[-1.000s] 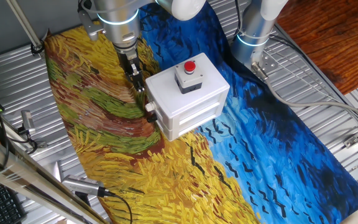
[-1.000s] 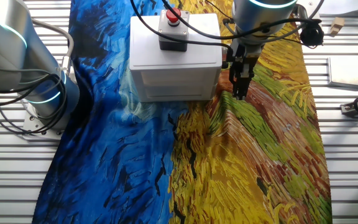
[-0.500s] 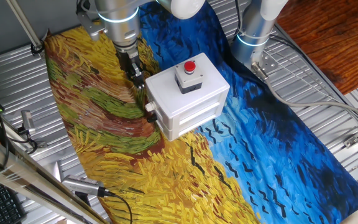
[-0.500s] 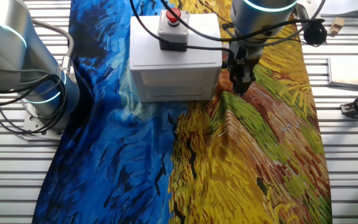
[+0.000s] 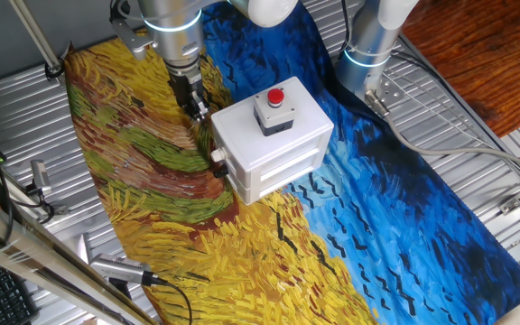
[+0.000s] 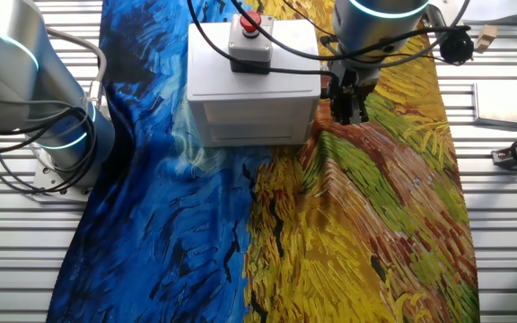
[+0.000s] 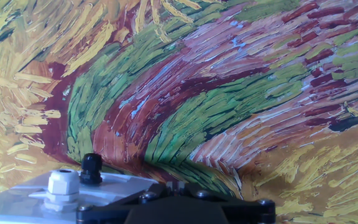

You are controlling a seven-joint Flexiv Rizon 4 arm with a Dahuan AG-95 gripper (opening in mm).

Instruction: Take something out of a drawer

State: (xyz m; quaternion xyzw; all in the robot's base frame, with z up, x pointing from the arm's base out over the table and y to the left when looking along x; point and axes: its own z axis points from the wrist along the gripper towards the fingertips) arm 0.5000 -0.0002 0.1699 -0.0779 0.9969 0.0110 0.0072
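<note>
The white box with a red button on top stands on the painted cloth. Its drawer sits flush in the front face, closed. The something is out of view. My gripper hangs well above the cloth beside the box's side wall, apart from the drawer front. Its fingers are together and nothing shows between them. In the hand view the gripper tips show at the bottom edge. A white cable gland and a black one stick out of the box's side.
A second arm's base stands behind the box on the blue part of the cloth. Cables run over the box top. Metal tools lie on the ribbed bench beyond the yellow cloth edge.
My gripper has stayed in place beside the box's side. The box and the drawer have not moved.
</note>
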